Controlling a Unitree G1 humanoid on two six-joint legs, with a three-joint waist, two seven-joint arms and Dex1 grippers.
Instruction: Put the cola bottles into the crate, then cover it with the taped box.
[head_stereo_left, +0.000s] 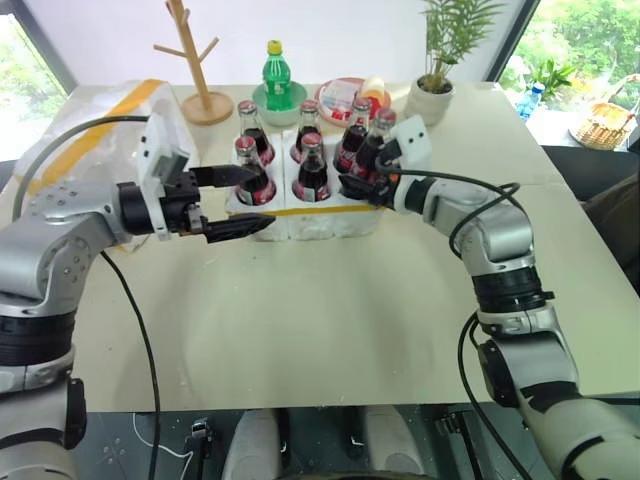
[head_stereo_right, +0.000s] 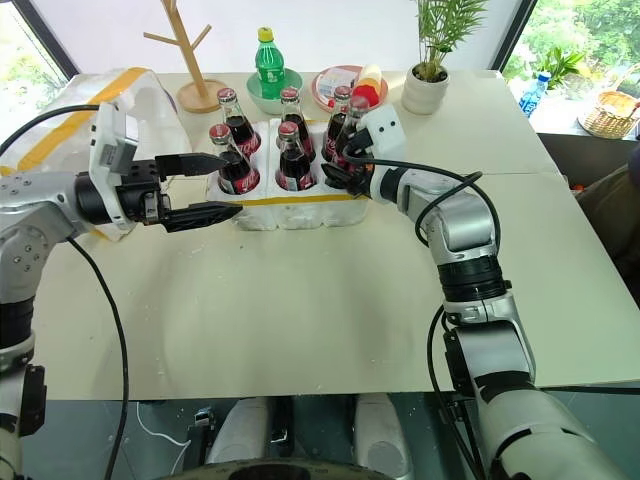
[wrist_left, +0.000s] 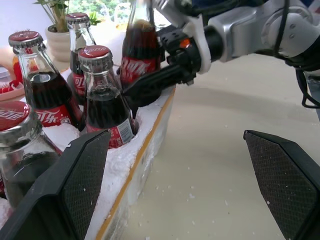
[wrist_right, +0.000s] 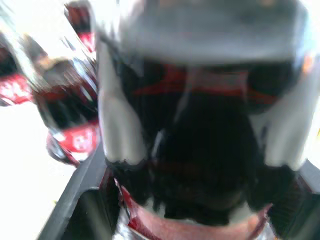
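1. Black fingers of the left pincer (head_stereo_left: 268, 198) stand wide apart and hold nothing. It hangs level at the crate's near left corner, one finger in front of the nearest left bottle, the other lower, before the crate's wall.
2. The right pincer (head_stereo_left: 358, 186) is at the near right bottle, low by its label. Whether it grips the glass or stands loose, I cannot tell.
3. The cola bottles (head_stereo_left: 312, 165), six in all, stand upright in the crate (head_stereo_left: 320, 225), red caps up and long axes vertical, in two rows of three, all but the near right one, which is still raised, not yet down in its slot.
4. The crate is white foam. It lies with its long side across the tabletop (head_stereo_left: 300, 320), yellow tape strip facing the robot.
5. At about ten o'clock from the crate sits the taped box (head_stereo_left: 120, 110), just beside it, yellow bands showing.
6. At twelve o'clock a green soda bottle (head_stereo_left: 276, 75) stands in a green dish. A wooden peg stand (head_stereo_left: 195, 60) is at eleven, and a red-rimmed plate (head_stereo_left: 340, 95) and a potted plant (head_stereo_left: 432, 100) at one to two.
7. The tabletop is pale beige and flecked with white crumbs. Windows with greenery lie beyond it, and a woven basket (head_stereo_left: 605, 125) is far off at three o'clock.
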